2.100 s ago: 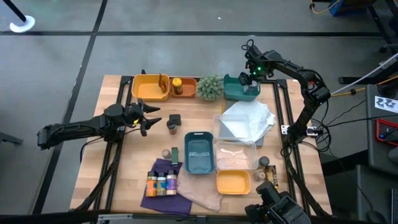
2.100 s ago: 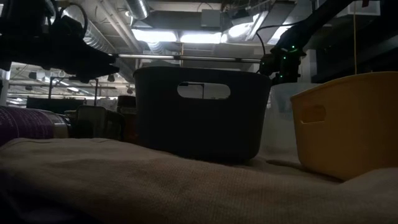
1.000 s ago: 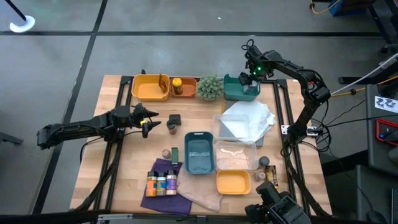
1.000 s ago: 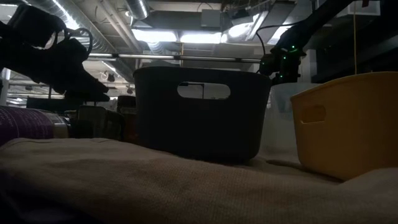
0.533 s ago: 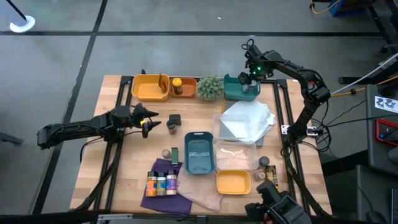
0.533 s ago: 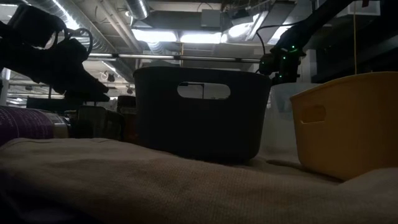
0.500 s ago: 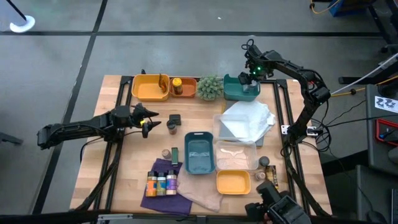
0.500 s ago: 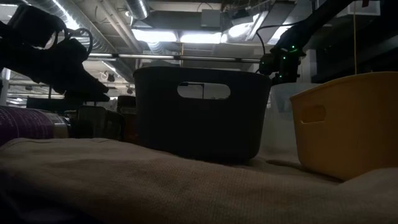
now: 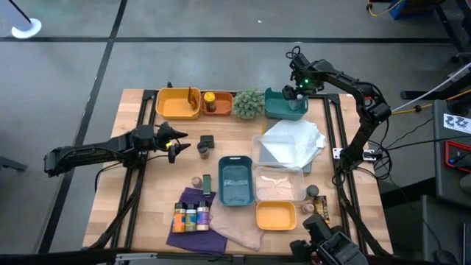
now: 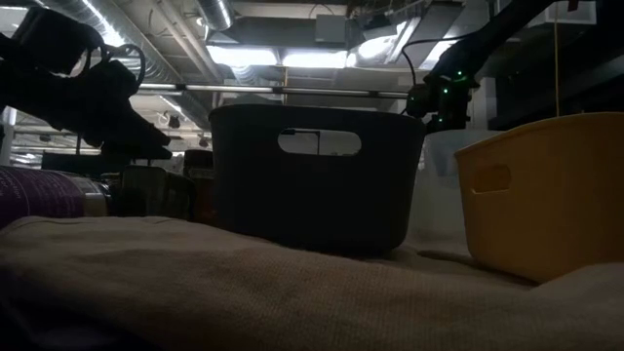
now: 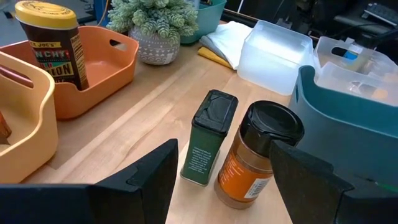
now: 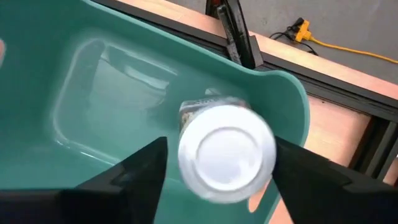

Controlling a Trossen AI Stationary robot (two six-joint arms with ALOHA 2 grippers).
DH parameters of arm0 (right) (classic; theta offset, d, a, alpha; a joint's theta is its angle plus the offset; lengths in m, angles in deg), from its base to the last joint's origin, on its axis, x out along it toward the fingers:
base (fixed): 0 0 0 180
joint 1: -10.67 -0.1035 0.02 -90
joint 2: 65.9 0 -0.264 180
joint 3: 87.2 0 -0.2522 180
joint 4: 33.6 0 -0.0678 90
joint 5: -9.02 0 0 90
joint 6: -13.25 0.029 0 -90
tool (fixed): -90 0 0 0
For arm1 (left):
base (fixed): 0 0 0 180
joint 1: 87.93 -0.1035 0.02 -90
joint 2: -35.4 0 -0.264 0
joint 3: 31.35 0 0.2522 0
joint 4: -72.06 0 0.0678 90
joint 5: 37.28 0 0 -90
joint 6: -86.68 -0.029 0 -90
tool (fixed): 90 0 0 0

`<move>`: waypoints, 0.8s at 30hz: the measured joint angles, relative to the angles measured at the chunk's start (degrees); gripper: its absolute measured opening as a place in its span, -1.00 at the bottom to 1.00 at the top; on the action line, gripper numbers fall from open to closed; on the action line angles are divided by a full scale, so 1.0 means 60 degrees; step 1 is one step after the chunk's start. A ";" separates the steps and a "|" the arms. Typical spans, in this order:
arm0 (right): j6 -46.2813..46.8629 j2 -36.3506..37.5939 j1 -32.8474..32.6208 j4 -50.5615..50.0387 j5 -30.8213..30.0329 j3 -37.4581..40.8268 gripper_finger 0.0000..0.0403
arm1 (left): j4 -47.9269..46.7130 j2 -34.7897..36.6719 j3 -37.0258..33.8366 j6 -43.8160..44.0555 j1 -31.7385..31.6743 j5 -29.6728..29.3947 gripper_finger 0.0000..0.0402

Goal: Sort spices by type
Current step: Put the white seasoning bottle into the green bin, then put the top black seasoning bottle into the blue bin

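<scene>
**Q:** Where do the two arms stand over the wooden surface [image 9: 235,136]?

**A:** Take the green spiky plant [image 9: 249,103] at the far edge as the landmark. The right gripper [image 9: 295,94] hangs over the teal tray [image 9: 274,110] just to the plant's right. In its wrist view the fingers [image 12: 134,174] flank a white-lidded jar [image 12: 227,151] inside that tray, with a gap showing between each finger and the lid; I cannot tell whether they grip it lower down. The left gripper [image 9: 179,141] sits well to the plant's left and nearer the front, its fingers [image 11: 152,177] spread apart and empty.

**Q:** And the spices?

**A:** Just ahead of the left gripper stand a dark green tin [image 11: 208,137] and an orange-filled jar with a black lid [image 11: 256,155], side by side, near the blue-grey tray [image 9: 235,180]. A yellow jar with a brown label [image 11: 51,43] stands in the orange tray [image 9: 218,109] immediately left of the plant, with a larger yellow tray [image 9: 176,103] beyond that. A row of three small bottles [image 9: 190,217] rests on a purple cloth [image 9: 193,234] toward the front, with a small jar [image 9: 196,181] lying just behind it. Two more dark jars [image 9: 316,200] stand at the front right, beside another yellow tray [image 9: 276,216]. A clear container with white cloth [image 9: 291,143] lies below the teal tray.
</scene>
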 joint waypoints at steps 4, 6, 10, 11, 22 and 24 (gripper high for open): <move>0.0015 0.0000 0.0000 0.0000 0.0000 0.0000 0.55 | -0.0004 0.0000 -0.0001 0.0077 0.0000 -0.0001 0.18; 0.0019 0.0000 0.0000 0.0004 0.0000 0.0000 0.64 | -0.0004 0.0000 -0.0004 0.0005 0.0000 -0.0003 0.18; 0.0022 0.0000 0.0000 -0.0012 0.0025 0.0000 0.80 | -0.0004 0.0000 -0.0003 0.0085 0.0000 0.0000 0.18; 0.0025 0.0000 0.0000 -0.0030 0.0025 0.0000 0.84 | -0.0005 0.0000 -0.0004 0.0080 0.0000 0.0000 0.18; 0.0025 0.0594 0.0002 -0.0292 0.0025 0.0000 0.97 | -0.0007 0.0000 -0.0004 0.0001 0.0000 -0.0004 0.18; 0.0025 0.0871 0.0004 -0.0310 0.0032 0.0000 0.97 | -0.0007 0.0000 -0.0004 0.0046 0.0000 -0.0001 0.18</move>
